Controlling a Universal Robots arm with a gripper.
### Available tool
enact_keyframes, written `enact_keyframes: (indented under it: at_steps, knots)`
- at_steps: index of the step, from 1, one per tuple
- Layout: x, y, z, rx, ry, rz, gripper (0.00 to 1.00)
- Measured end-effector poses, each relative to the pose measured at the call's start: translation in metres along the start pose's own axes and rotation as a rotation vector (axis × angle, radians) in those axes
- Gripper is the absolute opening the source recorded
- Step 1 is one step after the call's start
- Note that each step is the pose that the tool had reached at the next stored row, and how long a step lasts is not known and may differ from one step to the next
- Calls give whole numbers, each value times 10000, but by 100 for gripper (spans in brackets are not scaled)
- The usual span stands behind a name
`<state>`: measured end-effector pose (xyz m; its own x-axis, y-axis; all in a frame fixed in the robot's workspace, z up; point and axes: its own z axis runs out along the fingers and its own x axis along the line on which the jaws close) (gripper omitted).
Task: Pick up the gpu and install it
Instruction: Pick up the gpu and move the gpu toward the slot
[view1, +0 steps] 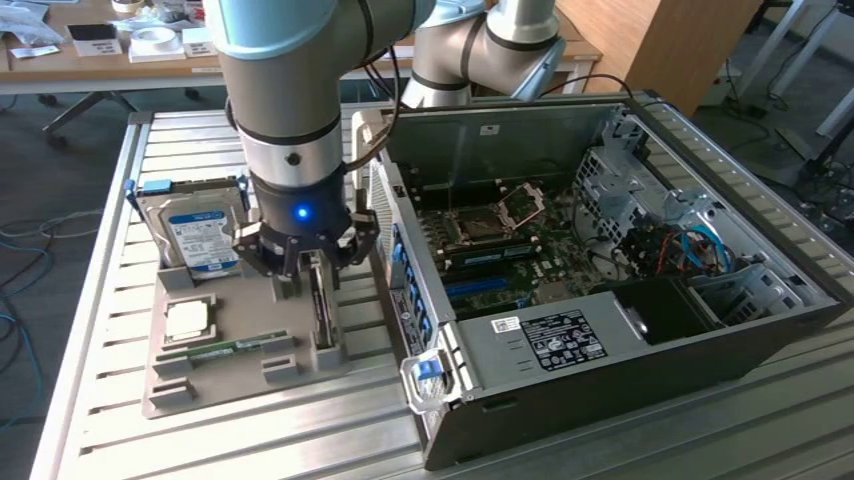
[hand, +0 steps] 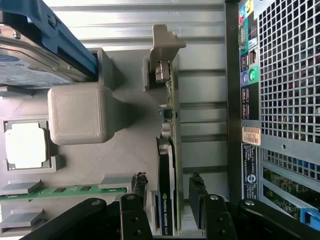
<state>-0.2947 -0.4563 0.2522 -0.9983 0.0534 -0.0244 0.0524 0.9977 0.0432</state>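
Observation:
The gpu (view1: 322, 318) stands on its long edge in a slot of the grey holder tray (view1: 227, 388), next to the open computer case (view1: 694, 330). Seen edge-on in the wrist view, the gpu (hand: 165, 162) has a black face with a label and its silver bracket at the far end. My gripper (view1: 315, 268) is lowered over it and open. In the wrist view the gripper (hand: 168, 197) straddles the card, with one of the fingers (hand: 139, 191) on each side and a small gap to the card on both. The motherboard (view1: 501, 250) lies exposed inside the case.
On the same tray (hand: 132, 150) are a hard drive (view1: 200, 238) with a blue-white label standing upright, a square processor chip (view1: 190, 318) and a narrow green RAM stick (view1: 224, 350). The case's rear panel (hand: 250, 90) stands close beside the gpu. All rest on a slatted metal table (view1: 94, 300).

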Motion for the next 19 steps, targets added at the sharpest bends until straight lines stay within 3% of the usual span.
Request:
enact_keyframes:
  at_steps: [6, 19]
  knots:
    - [2, -7, 109, 0, 0, -1, 47]
    - [3, 43, 171, 0, -1, -1, 47]
